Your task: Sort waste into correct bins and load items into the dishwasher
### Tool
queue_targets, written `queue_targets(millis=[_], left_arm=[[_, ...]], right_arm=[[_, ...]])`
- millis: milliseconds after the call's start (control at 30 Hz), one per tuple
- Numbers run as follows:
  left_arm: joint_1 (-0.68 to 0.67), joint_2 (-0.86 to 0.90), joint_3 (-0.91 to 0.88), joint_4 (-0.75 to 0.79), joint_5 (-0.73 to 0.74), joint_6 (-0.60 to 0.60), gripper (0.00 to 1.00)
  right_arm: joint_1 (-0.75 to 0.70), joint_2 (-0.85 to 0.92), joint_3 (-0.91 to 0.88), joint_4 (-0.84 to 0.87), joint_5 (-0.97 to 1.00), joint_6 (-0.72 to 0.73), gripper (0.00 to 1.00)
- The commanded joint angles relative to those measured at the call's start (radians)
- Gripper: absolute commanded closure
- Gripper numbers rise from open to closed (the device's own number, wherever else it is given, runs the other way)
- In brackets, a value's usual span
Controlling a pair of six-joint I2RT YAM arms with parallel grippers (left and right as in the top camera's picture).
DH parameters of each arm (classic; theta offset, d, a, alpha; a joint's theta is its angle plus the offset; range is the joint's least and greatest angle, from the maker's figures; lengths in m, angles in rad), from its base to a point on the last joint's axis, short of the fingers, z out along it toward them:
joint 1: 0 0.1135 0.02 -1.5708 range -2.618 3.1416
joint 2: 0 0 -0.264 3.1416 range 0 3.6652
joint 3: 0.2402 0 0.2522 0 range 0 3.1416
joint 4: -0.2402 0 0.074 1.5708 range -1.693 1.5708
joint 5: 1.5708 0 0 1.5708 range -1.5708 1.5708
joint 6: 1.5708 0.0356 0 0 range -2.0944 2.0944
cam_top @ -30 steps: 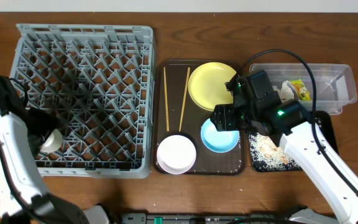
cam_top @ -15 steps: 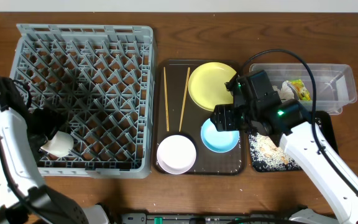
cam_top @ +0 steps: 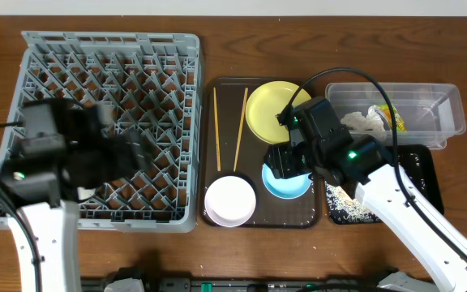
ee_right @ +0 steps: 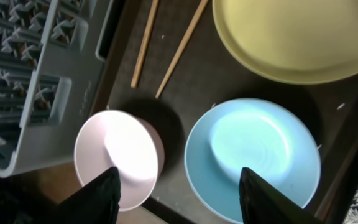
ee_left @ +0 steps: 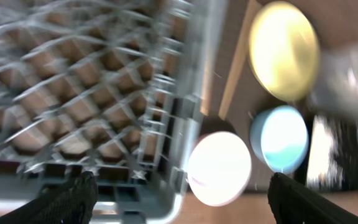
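Right pincer (ee_right: 182,186) hovers open and empty above the blue bowl (ee_right: 253,155), on the tray (ee_right: 185,81) just beside the pink bowl (ee_right: 120,155). Closing off-centre could skid the rim or knock the pink one. Left pincer (ee_left: 182,193) hangs wide, empty, over the rack (ee_left: 73,74).

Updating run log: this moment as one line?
left tool: open, empty, over rack | right tool: open, above blue bowl | plate, chopsticks: on tray

On the brown tray (ee_right: 194,102), only a narrow dark strip separates the pinkish-white bowl (ee_right: 118,155) from the light-blue bowl (ee_right: 253,155). The yellow plate (ee_right: 291,37) closes the far side, and the two chopsticks (cam_top: 216,130) lie along the left lane (just beside the grey rack (ee_right: 67,99) wall). The left arm (cam_top: 63,158) hangs over the rack.
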Motion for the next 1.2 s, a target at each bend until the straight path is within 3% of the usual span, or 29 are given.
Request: queue_targets(millis=[0,267,500,700,833,1000,1167], left_arm=[[-0.129,-0.008,0.011,-0.010,0.020,0.084,0.12],[-0.342,0.043,-0.040,0.002,0.016,0.076,0.18],[-0.419,0.134,-0.042,0.016,-0.056,0.048,0.20],[-0.495,0.231,-0.042,0.030,-0.064,0.031,0.26],[-0.549,0.289,-0.042,0.056,-0.183,-0.040,0.26],[-0.575,0.353,-0.042,0.206,-0.248,-0.057,0.26],[-0.586,0.445,-0.042,0.388,-0.259,-0.054,0.35]], right_arm=[[0.005,-0.006,0.005,-0.004,0.031,0.023,0.46],[0.005,-0.006,0.002,-0.047,0.065,0.053,0.46],[0.005,-0.005,0.001,-0.063,-0.026,-0.003,0.51],[-0.032,-0.005,0.001,-0.108,0.141,0.166,0.51],[-0.065,-0.005,0.001,-0.092,0.122,0.183,0.49],[-0.068,-0.005,0.001,-0.100,0.124,0.180,0.48],[-0.068,-0.005,0.001,-0.103,0.124,0.180,0.47]])
